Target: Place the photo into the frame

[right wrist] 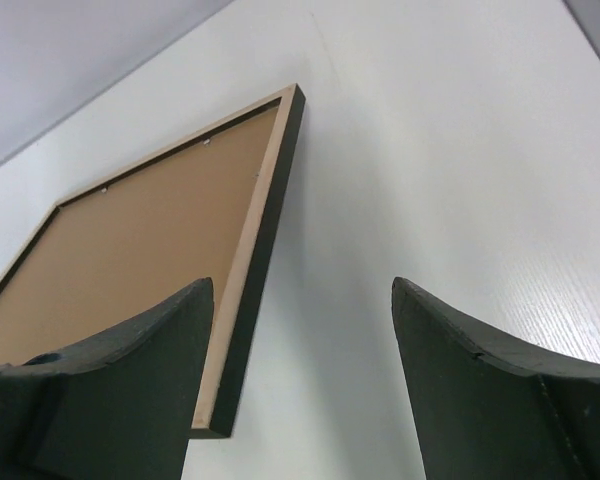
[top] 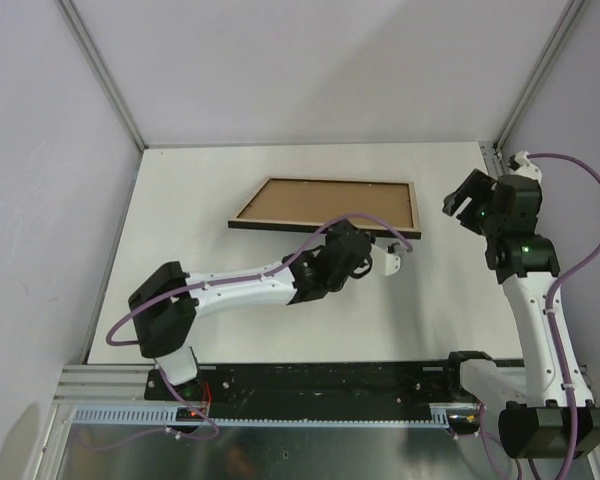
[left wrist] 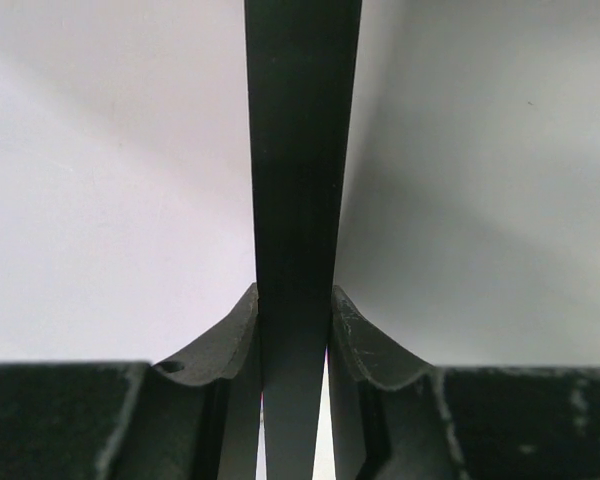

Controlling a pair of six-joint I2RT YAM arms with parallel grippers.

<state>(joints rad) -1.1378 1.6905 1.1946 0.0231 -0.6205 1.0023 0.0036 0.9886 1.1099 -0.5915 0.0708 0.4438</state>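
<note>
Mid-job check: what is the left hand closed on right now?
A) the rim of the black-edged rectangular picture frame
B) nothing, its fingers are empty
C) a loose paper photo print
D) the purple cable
A: in the left wrist view the left hand has both fingers pressed against the rim of the black-edged rectangular picture frame, which runs up between them.

We see a plain white worktop (top: 190, 200), flat and matt, bordered along its near edge by a metal rail (top: 100, 382). The only thing on it is the frame (top: 280, 228), toward the far middle. Its reverse faces up, with a pale wood rim around a brown board (top: 330, 205). It sits tilted: the near long edge is raised, the far edge seems to touch the surface, and a shadow lies beneath.
</note>
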